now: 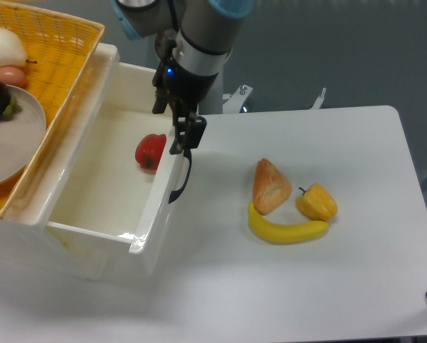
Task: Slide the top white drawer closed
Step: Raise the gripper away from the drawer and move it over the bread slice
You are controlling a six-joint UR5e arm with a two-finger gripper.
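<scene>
The top white drawer (pixel 99 204) stands pulled out to the right of the white cabinet, with its curved black handle (pixel 180 180) on the front panel facing the table. A red pepper (pixel 151 151) lies inside, against the front panel. My gripper (pixel 173 132) hangs over the far end of that panel, just above the handle. Its fingers look apart: one fingertip (pixel 158 106) is over the drawer's inside, the other (pixel 187 136) is on the outer side by the handle's top. Nothing is held between them.
A yellow wicker basket (pixel 71 64) with a plate and produce sits on top of the cabinet at left. On the table to the right lie a pastry (pixel 270 186), a banana (pixel 286 230) and a yellow pepper (pixel 318 202).
</scene>
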